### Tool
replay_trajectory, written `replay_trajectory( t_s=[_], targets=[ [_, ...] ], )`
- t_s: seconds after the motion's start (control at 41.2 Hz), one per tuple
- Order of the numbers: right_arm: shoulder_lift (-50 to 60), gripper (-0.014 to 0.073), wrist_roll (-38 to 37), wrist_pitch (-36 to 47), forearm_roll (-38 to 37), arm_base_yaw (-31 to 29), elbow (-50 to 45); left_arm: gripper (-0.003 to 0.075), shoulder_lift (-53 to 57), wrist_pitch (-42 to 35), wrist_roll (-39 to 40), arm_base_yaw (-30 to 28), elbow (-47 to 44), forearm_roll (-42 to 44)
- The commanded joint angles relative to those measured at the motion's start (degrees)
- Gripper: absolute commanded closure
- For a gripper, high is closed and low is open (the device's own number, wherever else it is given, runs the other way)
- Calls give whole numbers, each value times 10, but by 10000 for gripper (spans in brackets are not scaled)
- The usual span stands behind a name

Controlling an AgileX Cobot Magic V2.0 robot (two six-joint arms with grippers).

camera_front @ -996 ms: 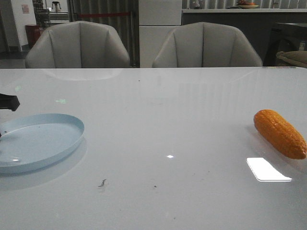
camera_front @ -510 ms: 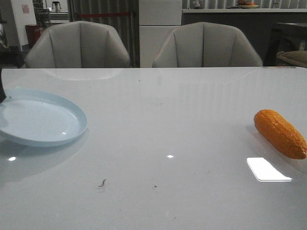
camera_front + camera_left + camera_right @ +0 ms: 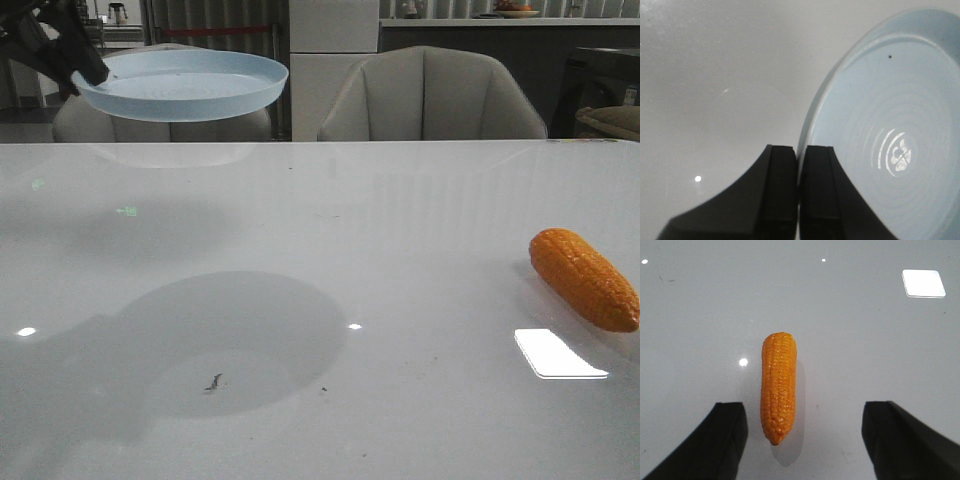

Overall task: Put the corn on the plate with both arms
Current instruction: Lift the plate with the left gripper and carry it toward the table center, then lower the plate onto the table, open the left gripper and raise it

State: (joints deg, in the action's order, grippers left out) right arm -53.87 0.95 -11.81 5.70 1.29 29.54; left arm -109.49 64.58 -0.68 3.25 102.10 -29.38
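My left gripper (image 3: 85, 72) is shut on the rim of the pale blue plate (image 3: 185, 85) and holds it high above the table at the far left. In the left wrist view the gripper (image 3: 799, 155) pinches the plate's rim (image 3: 812, 112). The orange corn (image 3: 583, 277) lies on the white table at the right edge. In the right wrist view the corn (image 3: 778, 385) lies below my open right gripper (image 3: 805, 412), its tapered end between the spread fingers and closer to one of them. The right gripper does not show in the front view.
The white glossy table (image 3: 320, 260) carries the plate's round shadow (image 3: 240, 335) at front left. Two grey chairs (image 3: 430, 95) stand behind the far edge. Small dark specks (image 3: 213, 382) lie near the front. A bright reflection (image 3: 558, 353) sits beside the corn.
My left gripper has lifted the plate from the table at the left and carried it up and a little right. The corn has not moved.
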Motion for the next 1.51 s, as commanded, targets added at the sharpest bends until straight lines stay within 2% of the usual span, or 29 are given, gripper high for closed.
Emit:
replay_trajectory(
  t_s=[0.0,0.243,0.413,0.801,1.069,1.141,1.214,1.287,1.36,1.481],
  targets=[
    [4,9,1,47,-6,0,22,622,31,-1,-1,28,19,-36],
    [4,9,1,47,-6,0,22,622,21,-30,-1,119,18,40],
    [4,9,1,47,-6,0,22,622,-20,-26,-1,162,17,54],
    [4,9,1,46,-6,0,22,618,-118,-23,-1,178,17,71],
    [4,9,1,46,-6,0,22,609,-141,-14,-1,178,17,78],
    [4,9,1,46,-6,0,22,552,-141,-5,-1,178,21,78],
    [4,9,1,46,-6,0,22,446,-141,5,-2,178,21,83],
    [4,9,1,46,-6,0,22,300,-141,7,-2,178,21,86],
    [4,9,1,46,-6,0,22,213,-141,7,-2,178,21,86],
    [4,9,1,46,-6,0,22,208,-141,11,-2,178,33,86]
  ],
)
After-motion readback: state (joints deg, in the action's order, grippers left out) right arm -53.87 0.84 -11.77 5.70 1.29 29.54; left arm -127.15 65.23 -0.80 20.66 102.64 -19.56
